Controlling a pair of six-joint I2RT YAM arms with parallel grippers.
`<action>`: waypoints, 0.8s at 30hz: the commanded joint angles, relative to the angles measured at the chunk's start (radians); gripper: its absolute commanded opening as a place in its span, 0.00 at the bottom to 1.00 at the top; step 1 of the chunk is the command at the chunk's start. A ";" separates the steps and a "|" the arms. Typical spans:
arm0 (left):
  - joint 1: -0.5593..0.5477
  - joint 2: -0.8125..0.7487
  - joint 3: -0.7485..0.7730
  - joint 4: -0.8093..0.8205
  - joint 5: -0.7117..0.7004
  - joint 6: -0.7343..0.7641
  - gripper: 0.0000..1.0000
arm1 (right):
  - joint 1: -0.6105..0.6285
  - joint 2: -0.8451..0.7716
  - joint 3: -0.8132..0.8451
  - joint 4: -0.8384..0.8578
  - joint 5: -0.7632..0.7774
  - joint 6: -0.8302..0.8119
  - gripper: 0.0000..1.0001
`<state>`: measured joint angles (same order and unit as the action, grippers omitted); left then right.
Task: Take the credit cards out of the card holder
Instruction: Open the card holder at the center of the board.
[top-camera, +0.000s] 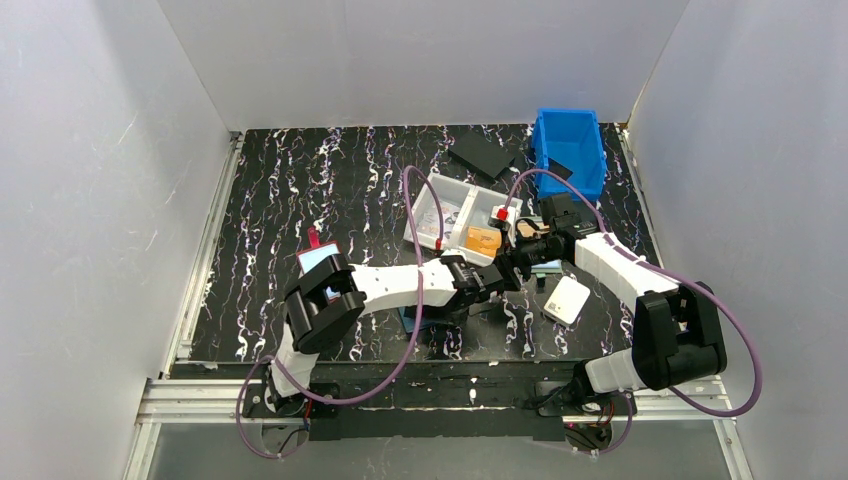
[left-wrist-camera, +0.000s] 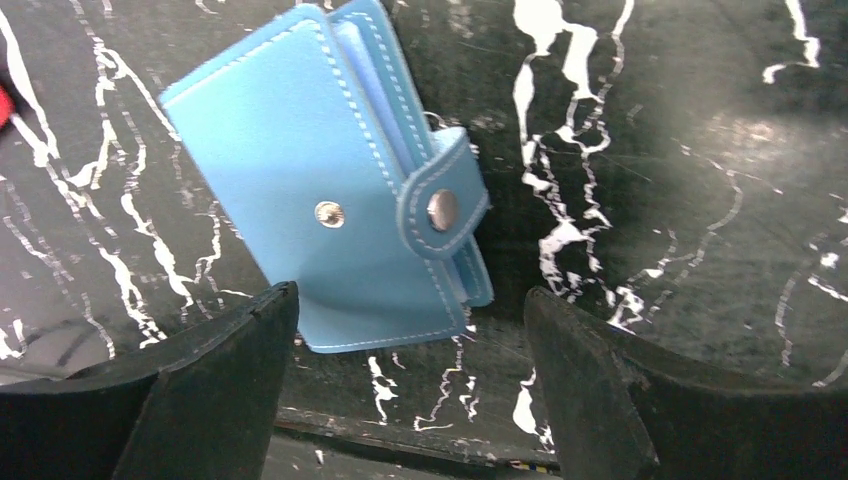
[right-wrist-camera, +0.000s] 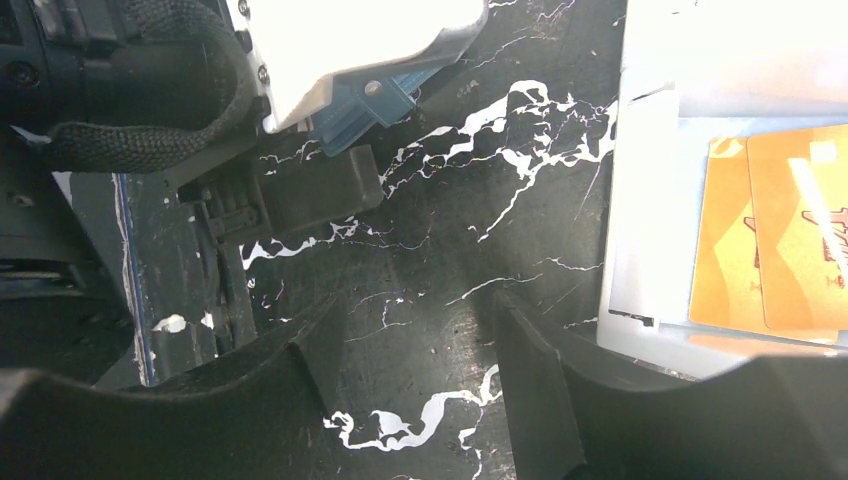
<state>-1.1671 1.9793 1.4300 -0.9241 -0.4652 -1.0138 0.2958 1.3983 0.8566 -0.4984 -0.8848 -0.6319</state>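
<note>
The card holder (left-wrist-camera: 330, 190) is a light-blue wallet, folded shut with its snap tab (left-wrist-camera: 440, 205) unfastened, lying on the black marbled table. In the top view it shows as a blue patch (top-camera: 547, 266) partly under my left arm. My left gripper (left-wrist-camera: 410, 295) is open, with the holder's near edge just ahead of its fingers and nothing between them. My right gripper (right-wrist-camera: 418, 303) is open and empty, low over bare table beside the clear tray (right-wrist-camera: 640, 250). The two grippers (top-camera: 505, 275) (top-camera: 522, 252) nearly meet. A pale card (top-camera: 567, 300) lies on the table. No cards show in the holder.
The clear tray (top-camera: 445, 200) holds orange cards (right-wrist-camera: 770, 240). A blue bin (top-camera: 570, 150) and a black flat piece (top-camera: 483, 155) are at the back right. A red-edged holder (top-camera: 318, 258) lies at the left, and a teal item (top-camera: 408, 318) under my left forearm.
</note>
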 joint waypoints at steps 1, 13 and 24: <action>-0.003 0.007 0.044 -0.123 -0.106 -0.055 0.80 | 0.003 0.002 0.042 -0.003 -0.007 0.005 0.64; -0.003 0.039 0.055 -0.167 -0.152 -0.076 0.70 | 0.003 0.004 0.042 -0.002 -0.003 0.005 0.64; -0.002 0.051 0.046 -0.168 -0.179 -0.062 0.49 | 0.003 0.006 0.042 -0.003 -0.004 0.004 0.64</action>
<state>-1.1671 2.0266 1.4673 -1.0546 -0.5694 -1.0683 0.2958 1.3983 0.8570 -0.4988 -0.8845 -0.6319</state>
